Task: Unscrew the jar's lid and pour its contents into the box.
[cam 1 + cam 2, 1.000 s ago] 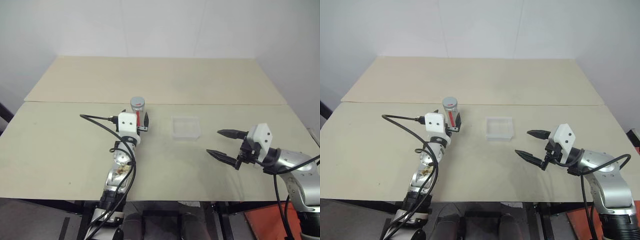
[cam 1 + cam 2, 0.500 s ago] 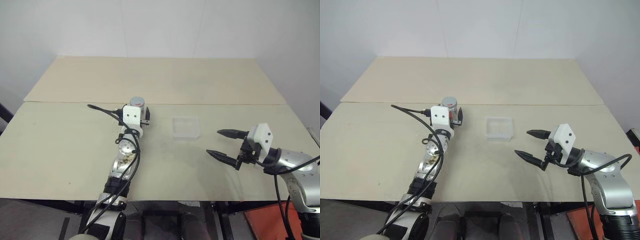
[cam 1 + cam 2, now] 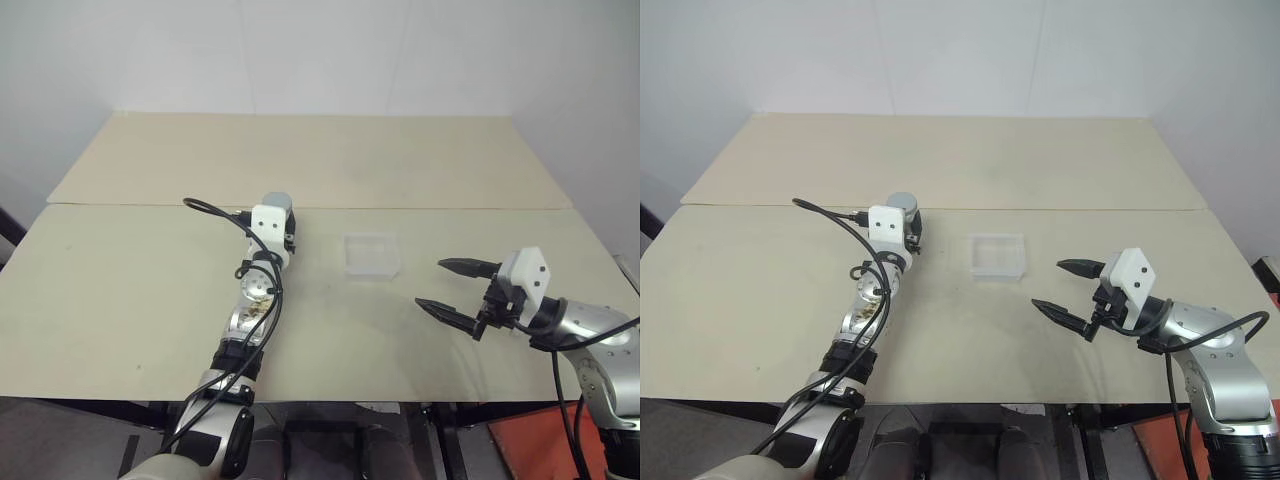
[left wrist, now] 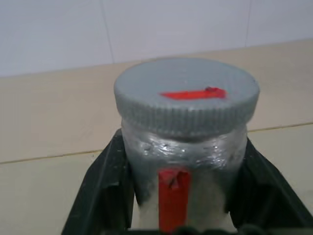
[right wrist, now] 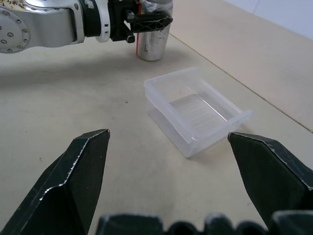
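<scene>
The silvery jar (image 4: 188, 161) with a red stripe stands upright on the table, left of the middle. Its grey ribbed lid (image 4: 186, 95) is on and carries a red mark. My left gripper (image 4: 182, 147) is shut on the jar, one black finger (image 4: 105, 191) pressed against each side below the lid. The contents are hidden inside the jar. To the right of the jar the clear box (image 3: 372, 253) lies open side up, with nothing visible in it. Farther right, my right gripper (image 3: 430, 284) hovers open above the table, apart from the box and pointing toward it.
Two pale tabletops (image 3: 120, 290) meet at a seam just behind the jar. A black cable (image 3: 215, 210) loops off the left wrist. The right tabletop edge is close to my right arm.
My left gripper moved forward around the jar and shut on it. The jar and box stayed in place, and the right arm kept still.
</scene>
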Robot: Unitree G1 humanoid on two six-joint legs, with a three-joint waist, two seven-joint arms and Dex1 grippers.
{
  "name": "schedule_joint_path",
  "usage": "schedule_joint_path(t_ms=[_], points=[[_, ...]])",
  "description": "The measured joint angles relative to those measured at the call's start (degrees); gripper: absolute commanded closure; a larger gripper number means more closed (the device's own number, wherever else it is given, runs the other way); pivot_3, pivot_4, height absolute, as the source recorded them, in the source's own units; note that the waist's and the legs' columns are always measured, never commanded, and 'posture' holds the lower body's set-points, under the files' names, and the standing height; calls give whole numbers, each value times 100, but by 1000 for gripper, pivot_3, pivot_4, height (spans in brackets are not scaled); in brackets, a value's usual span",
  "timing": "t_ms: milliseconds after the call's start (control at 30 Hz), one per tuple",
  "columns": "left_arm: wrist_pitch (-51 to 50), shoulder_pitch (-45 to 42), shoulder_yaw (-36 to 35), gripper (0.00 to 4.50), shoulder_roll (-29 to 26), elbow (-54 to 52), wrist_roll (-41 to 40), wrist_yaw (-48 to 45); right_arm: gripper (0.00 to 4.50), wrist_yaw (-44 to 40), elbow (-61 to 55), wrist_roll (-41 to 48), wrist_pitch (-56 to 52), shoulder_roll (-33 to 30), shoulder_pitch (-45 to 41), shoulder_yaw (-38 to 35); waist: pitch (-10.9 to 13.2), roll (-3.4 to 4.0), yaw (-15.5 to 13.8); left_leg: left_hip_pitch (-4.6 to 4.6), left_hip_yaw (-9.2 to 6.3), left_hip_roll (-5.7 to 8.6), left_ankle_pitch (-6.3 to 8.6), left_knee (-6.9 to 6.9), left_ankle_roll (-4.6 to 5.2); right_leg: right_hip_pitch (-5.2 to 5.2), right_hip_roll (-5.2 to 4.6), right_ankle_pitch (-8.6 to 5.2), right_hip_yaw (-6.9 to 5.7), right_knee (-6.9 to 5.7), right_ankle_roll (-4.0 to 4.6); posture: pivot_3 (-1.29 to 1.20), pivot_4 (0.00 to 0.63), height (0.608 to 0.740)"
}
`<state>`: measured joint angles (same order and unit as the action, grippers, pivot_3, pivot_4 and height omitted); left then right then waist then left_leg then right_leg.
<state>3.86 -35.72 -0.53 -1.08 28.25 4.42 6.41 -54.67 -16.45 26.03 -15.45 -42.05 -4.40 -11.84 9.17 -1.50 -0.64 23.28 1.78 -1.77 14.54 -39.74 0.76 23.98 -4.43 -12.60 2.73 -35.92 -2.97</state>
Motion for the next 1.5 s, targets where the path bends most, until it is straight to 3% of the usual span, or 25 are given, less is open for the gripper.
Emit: schedule_joint_path(t_ms=[167, 267, 433, 600, 700, 867, 1033, 1500], points=[[-7, 0, -42, 2467, -28, 0, -33, -69, 0, 81, -6, 12, -1, 36, -150, 0, 0, 0, 8, -1, 0, 0, 0, 0, 0, 0, 0, 0, 0, -2, 0, 0, 150, 740], [-250, 57, -34, 2467, -300, -271, -282, -709, 0, 192, -136, 132, -76, 125, -300, 6, 0, 0, 29, 3, 0, -2, 0, 1, 0, 8, 2, 0, 1, -5, 0, 0, 150, 740], [-1203, 537, 135, 2467, -1835, -1776, -1311, -3356, 0, 425, -625, 475, -474, 288, -705, 154, 0, 2, 144, 2, 0, -7, -1, 4, -1, 14, 2, 0, 0, -14, 2, 0, 150, 740], [-2012, 581, 63, 2467, -2880, -2415, -2535, -5606, 0, 692, -783, 548, -1016, 544, -1423, 891, 0, 3, 139, -2, 0, -8, -1, 3, -2, 11, 2, 0, -2, -15, 5, 0, 150, 740], [-2118, 546, 83, 2467, -3201, -2504, -3008, -6779, 0, 743, -777, 462, -1329, 595, -1848, 1367, 1, 3, 111, 10, 1, -7, -1, 0, -1, 15, 0, -1, -6, -8, 5, 0, 150, 740], [-1884, 359, 344, 2467, -3188, -2428, -3149, -7783, 0, 750, -770, 516, -1855, 789, -2651, 1713, 1, 3, 94, 9, -1, -9, -1, -5, 0, 14, 2, 0, -11, -12, 5, 0, 150, 740], [-1650, 230, 438, 2467, -2734, -2219, -3152, -8020, 0, 777, -768, 671, -2414, 1022, -3373, 2002, 1, 3, 116, 18, -4, -10, -1, -5, 0, 18, 2, 0, -13, -10, 6, 0, 150, 740], [-1405, 87, 435, 2467, -2435, -2075, -3150, -8148, 0, 845, -220, 385, -2504, 1438, -3741, 2382, 1, 3, 136, 20, -4, -10, -1, -6, 1, 22, 2, 1, -13, -13, 6, 0, 150, 740]])
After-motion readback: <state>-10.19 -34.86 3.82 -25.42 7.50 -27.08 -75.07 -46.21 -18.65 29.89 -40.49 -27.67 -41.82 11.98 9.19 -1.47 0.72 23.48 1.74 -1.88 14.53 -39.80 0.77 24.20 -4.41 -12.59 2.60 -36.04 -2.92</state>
